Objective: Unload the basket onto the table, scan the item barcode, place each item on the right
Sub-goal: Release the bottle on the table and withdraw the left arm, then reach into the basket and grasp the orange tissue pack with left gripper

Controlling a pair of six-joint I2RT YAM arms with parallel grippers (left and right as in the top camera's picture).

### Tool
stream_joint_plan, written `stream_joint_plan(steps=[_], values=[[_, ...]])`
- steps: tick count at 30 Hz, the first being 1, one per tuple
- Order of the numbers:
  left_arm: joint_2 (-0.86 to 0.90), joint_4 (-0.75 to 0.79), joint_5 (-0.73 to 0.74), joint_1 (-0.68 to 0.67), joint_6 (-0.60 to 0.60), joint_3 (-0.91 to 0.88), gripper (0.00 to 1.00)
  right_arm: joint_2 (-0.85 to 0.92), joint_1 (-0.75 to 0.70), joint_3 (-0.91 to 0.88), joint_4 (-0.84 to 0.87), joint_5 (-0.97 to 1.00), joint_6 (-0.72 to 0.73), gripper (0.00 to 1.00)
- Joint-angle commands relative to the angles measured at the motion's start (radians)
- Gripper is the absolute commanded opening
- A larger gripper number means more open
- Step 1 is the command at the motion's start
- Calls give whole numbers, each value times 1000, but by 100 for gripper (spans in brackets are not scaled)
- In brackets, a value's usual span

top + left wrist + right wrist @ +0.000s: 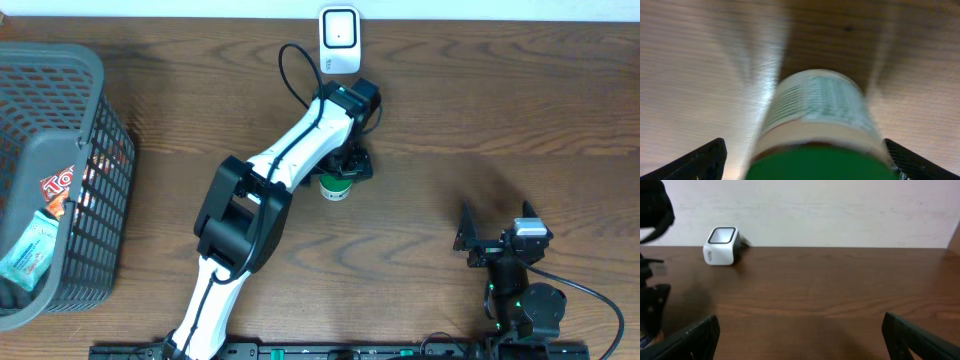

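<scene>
One bottle between parted left fingers, short of the scanner

Two left fingers (pixel 700 162) stand apart, one on each side of the bottle (pixel 815 120). A strip of bare surface (pixel 690 75) shows between the bottle and one finger; at the other finger I cannot tell touching from just beside. The bottle is a round white container with a green cap at the end nearest the wrist camera, a pale band below the cap, and a label of fine print too blurred to read. From overhead the bottle (pixel 335 188) sits under the left fingertips, with the white scanner (pixel 339 40) beyond them at the surface's far edge. The right fingers (pixel 695 337) are spread wide with nothing between them, well apart from the bottle.
</scene>
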Motion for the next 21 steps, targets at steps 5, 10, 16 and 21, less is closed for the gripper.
stream_joint_plan(steps=[5,10,16,21], values=[[-243,-178,-183,126,262,447,98,0,-2,-2,-3,1,14,99],[-474,-206,-267,346,286,627,98,0,-2,-2,-3,1,14,99],[-607,-360,-265,868,129,628,98,0,-1,-2,-3,1,14,99],[-566,-467,-192,1237,31,535,99,0,-1,-2,-3,1,14,99]])
